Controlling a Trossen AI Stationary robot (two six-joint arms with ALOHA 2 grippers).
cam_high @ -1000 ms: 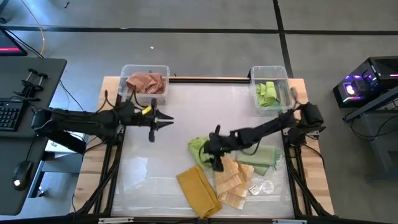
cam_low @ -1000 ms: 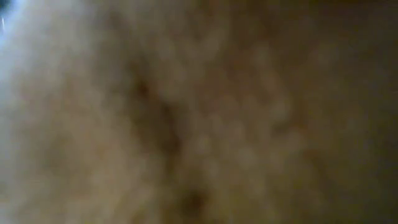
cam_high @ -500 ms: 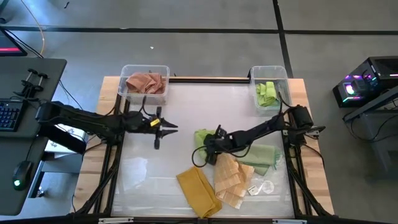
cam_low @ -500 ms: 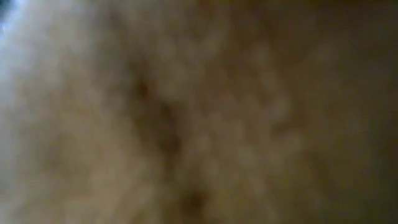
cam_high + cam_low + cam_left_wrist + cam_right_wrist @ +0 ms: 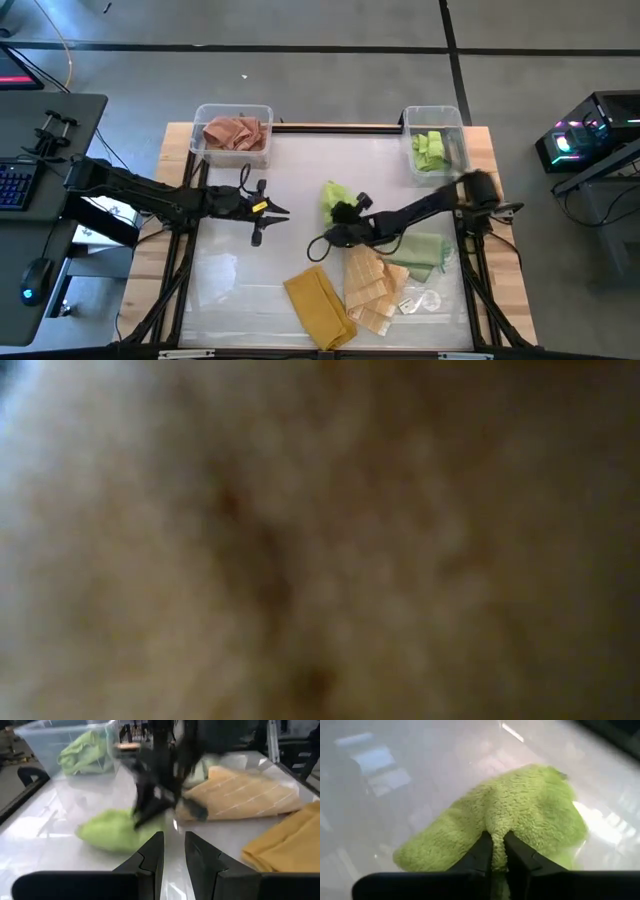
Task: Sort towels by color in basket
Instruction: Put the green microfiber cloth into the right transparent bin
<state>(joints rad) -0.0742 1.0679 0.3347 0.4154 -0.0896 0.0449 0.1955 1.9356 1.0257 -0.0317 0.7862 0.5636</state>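
From the high view I see my right gripper (image 5: 341, 212) near the middle of the table, clamped on a light green towel (image 5: 335, 194) that bunches up just beyond its fingers. My left gripper (image 5: 262, 211) sits over bare table to the left of it, well apart from any cloth. A mustard yellow towel (image 5: 319, 308) lies at the front of the table, touching a pale orange checked towel (image 5: 372, 289) beside it. A sage green towel (image 5: 424, 248) lies partly under the right arm. The far left bin (image 5: 199, 151) holds a salmon pink towel (image 5: 235, 131); the far right bin (image 5: 456, 121) holds another light green towel (image 5: 430, 150).

The low view gives me nothing but a blurred tan surface filling the lens, and I cannot tell what it is.

In the left wrist view, my left gripper (image 5: 173, 848) has its fingers (image 5: 152, 855) parted by a narrow gap with nothing between them. Ahead I see the right arm's gripper (image 5: 150, 800) pinching the light green towel (image 5: 112, 830), which rests on the table, with the checked towel (image 5: 240, 795) and the mustard towel (image 5: 287, 842) beyond.

In the right wrist view, my right gripper (image 5: 497, 851) has both fingers (image 5: 482, 852) squeezed on a fold of the fluffy green towel (image 5: 520, 815), the rest of which spreads over the pale tabletop (image 5: 395, 790).
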